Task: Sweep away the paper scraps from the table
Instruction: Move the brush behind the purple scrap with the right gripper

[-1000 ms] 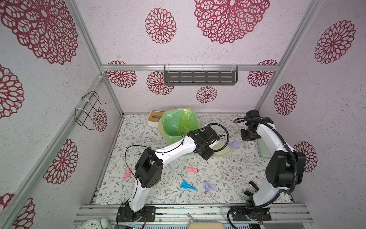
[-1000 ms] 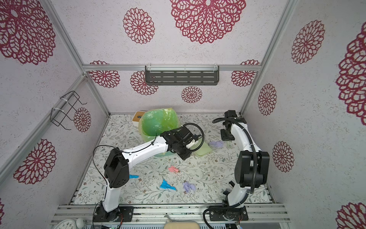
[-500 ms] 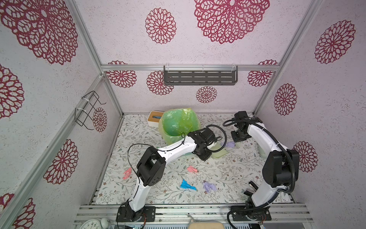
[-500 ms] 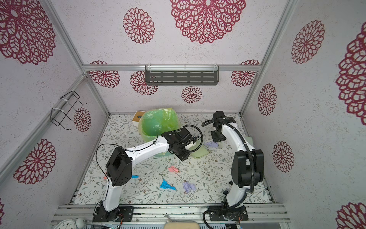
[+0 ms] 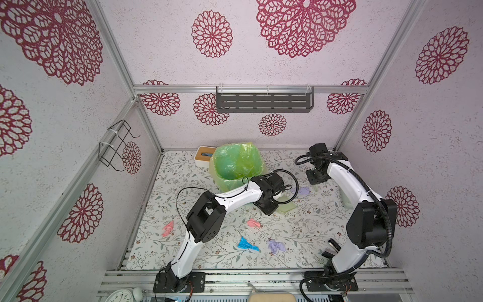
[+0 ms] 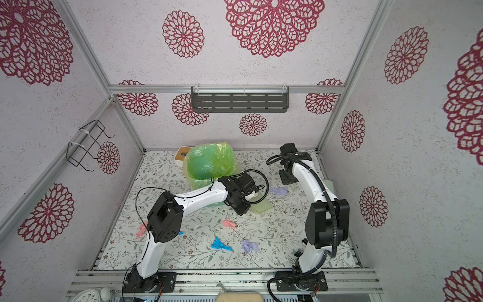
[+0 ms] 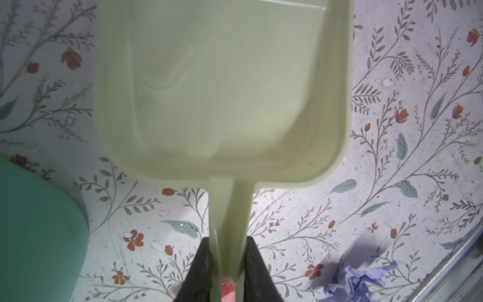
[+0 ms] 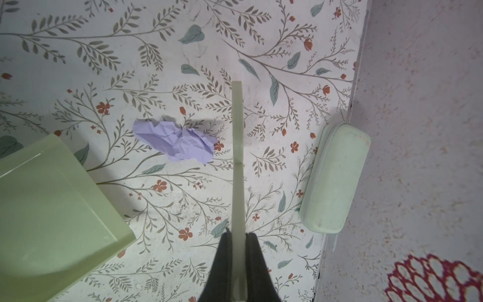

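Note:
My left gripper (image 7: 226,241) is shut on the handle of a pale green dustpan (image 7: 222,86), which lies empty on the table (image 5: 183,183). My right gripper (image 8: 237,232) is shut on a thin pale green brush (image 8: 237,130) held upright. A lilac paper scrap (image 8: 175,142) lies between the brush and the dustpan (image 5: 287,208), and shows as a lilac scrap (image 5: 303,190) in both top views. Toward the front lie a pink scrap (image 5: 254,223), a blue one (image 5: 247,244), another lilac one (image 5: 276,245) and a pink one (image 5: 167,228) at the left.
A bin with a yellow-green liner (image 5: 236,164) stands at the back, close behind the left wrist. A white box (image 5: 203,155) sits beside it. A pale green case (image 8: 334,177) lies along the right wall. A wall shelf (image 5: 264,102) and a wire rack (image 5: 117,146) hang above.
My right gripper has swung left with the brush, and the lilac scrap has slid left toward the dustpan. The dustpan has shifted slightly left and toward the front.

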